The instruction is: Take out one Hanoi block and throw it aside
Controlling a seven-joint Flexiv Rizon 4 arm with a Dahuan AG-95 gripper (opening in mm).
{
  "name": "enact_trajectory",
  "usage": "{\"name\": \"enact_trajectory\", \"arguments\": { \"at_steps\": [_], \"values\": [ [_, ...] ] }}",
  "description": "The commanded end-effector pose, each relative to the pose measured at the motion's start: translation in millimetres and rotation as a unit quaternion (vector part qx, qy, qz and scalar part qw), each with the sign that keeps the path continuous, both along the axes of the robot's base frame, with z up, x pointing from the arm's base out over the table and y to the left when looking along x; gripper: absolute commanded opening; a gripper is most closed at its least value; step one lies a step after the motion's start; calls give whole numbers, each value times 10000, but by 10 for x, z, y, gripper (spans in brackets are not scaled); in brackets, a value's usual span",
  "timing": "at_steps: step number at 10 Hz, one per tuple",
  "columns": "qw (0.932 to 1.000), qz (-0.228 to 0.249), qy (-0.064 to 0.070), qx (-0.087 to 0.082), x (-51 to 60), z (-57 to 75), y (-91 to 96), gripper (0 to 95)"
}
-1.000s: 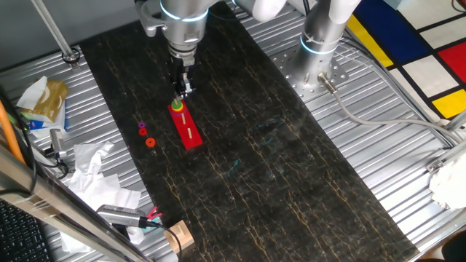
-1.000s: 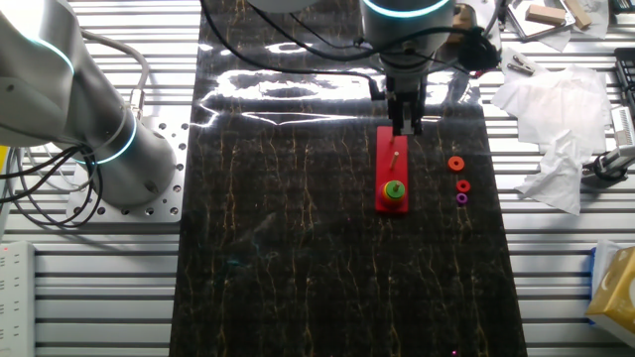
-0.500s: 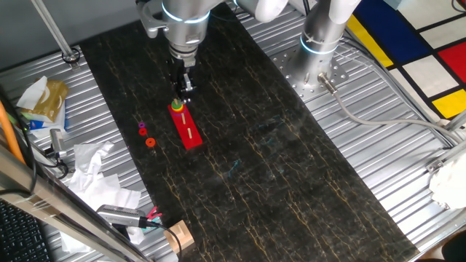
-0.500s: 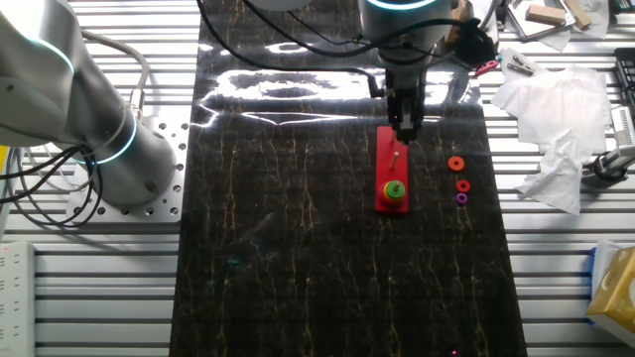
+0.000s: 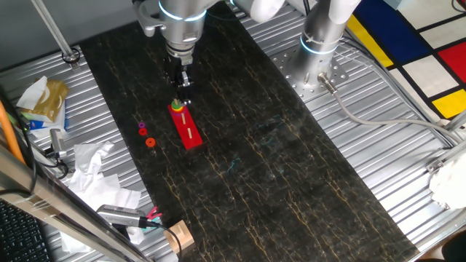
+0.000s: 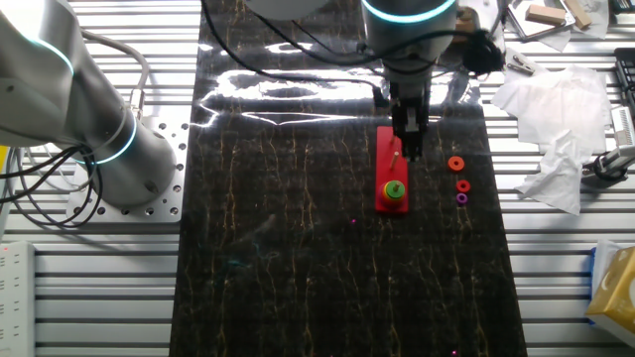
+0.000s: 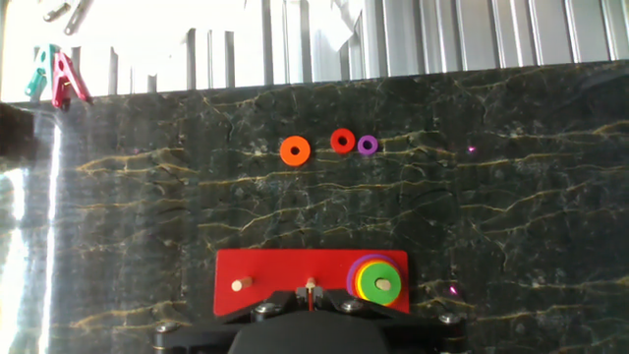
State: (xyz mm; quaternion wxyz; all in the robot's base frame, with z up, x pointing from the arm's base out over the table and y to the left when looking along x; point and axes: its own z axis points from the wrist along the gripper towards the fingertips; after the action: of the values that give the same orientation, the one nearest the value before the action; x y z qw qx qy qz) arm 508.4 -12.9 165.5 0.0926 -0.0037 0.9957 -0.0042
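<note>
The green Hanoi block (image 7: 376, 283) tops a small stack of yellow and purple rings on one end peg of the red base (image 7: 275, 285). It also shows in one fixed view (image 5: 177, 106) and in the other fixed view (image 6: 395, 189). My gripper (image 7: 311, 295) hangs over the base's middle peg, beside the stack and clear of the green block, its fingers open and empty. It shows in both fixed views too (image 5: 182, 97) (image 6: 409, 151).
Loose orange (image 7: 295, 150), red (image 7: 342, 140) and purple (image 7: 368, 145) rings lie on the dark mat beside the base. Red and green clips (image 7: 54, 74) and crumpled tissue (image 5: 95, 175) lie off the mat's edge. A second arm's base (image 6: 109, 149) stands on the other side.
My gripper has hardly moved. The rings and base have not moved.
</note>
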Motion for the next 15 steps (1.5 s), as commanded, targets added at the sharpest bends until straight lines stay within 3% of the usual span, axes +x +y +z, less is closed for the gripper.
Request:
{"name": "enact_trajectory", "arguments": {
  "at_steps": [1, 2, 15],
  "values": [
    [10000, 35, 8, 17, 24, -18, -34, 760],
    [10000, 53, 7, 29, 38, -40, -50, 570],
    [9994, 324, 49, 114, 243, -273, -299, 570]
  ]
}}
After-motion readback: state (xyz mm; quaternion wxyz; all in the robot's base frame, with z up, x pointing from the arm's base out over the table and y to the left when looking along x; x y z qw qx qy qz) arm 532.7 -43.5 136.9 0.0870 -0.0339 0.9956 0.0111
